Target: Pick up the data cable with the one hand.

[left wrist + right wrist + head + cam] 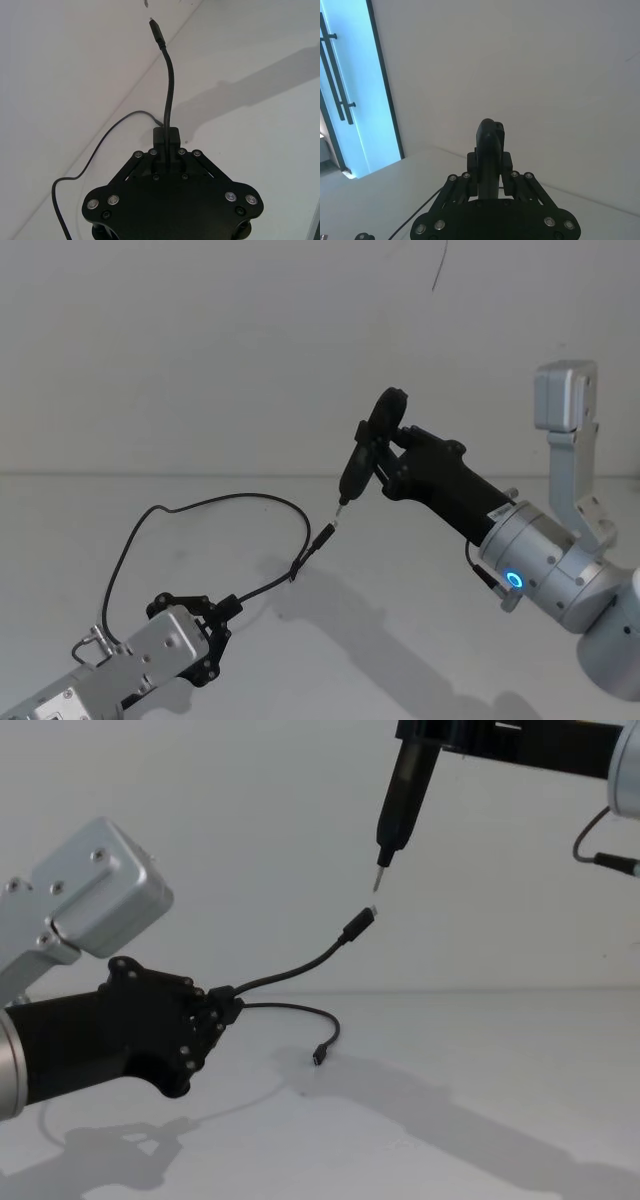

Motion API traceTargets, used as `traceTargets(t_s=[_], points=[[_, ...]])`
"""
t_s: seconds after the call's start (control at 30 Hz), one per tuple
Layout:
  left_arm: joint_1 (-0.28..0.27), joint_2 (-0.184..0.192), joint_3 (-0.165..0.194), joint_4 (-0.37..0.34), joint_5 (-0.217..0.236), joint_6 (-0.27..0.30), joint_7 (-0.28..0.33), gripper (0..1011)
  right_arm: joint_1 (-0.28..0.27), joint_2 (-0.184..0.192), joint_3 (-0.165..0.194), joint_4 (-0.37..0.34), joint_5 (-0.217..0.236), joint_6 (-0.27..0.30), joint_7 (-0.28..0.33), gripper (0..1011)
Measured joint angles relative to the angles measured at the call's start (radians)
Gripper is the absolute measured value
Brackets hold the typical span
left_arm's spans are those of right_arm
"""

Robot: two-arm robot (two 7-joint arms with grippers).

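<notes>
1. Chest view gives me the clearest look at the cable (300,965): a thin black cord, pinched partway along by my left gripper (228,1000) at the near left, its fingers closed on it.
2. From that pinch one stretch rises up and to the right, off the table (480,1120), and ends in a small black plug with a silver tip (358,927).
3. That tip sits just below the metal point of the pen tool (402,790), close to it; I can't tell whether they touch.
4. The other stretch curves out and droops to a second black plug (320,1055) near the table surface.
5. In the head view the cord (200,505) makes a wide loop on the left, back toward the left gripper (222,615), with the raised plug (322,538) under the tool (358,465).
6. My right gripper (385,455), at the right and up high, is clamped around the tool's black body.
7. Left wrist view shows the cord (170,80) running straight out from between the closed fingers (155,150).
8. I can read no writing or brand; a blue ring light (514,580) glows on the right arm.
</notes>
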Motion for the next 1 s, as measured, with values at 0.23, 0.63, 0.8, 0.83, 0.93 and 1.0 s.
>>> traceTargets(t_s=[0.23, 0.63, 0.8, 0.83, 0.93, 1.0], points=[[0.0, 0.0, 0.0, 0.0, 0.0, 0.0, 0.0, 42, 0.001, -0.002, -0.006, 0.006, 0.008, -0.006, -0.002, 263], [0.0, 0.0, 0.0, 0.0, 0.0, 0.0, 0.0, 42, -0.001, -0.002, -0.014, 0.017, 0.014, -0.015, -0.018, 263], [0.0, 0.0, 0.0, 0.0, 0.0, 0.0, 0.0, 42, -0.001, -0.001, -0.018, 0.025, 0.014, -0.018, -0.024, 263], [0.0, 0.0, 0.0, 0.0, 0.0, 0.0, 0.0, 41, -0.001, -0.001, -0.019, 0.028, 0.014, -0.018, -0.025, 263], [0.0, 0.0, 0.0, 0.0, 0.0, 0.0, 0.0, 42, 0.0, 0.0, -0.02, 0.031, 0.014, -0.018, -0.026, 263], [0.0, 0.0, 0.0, 0.0, 0.0, 0.0, 0.0, 42, 0.002, 0.0, -0.02, 0.034, 0.014, -0.019, -0.026, 263]])
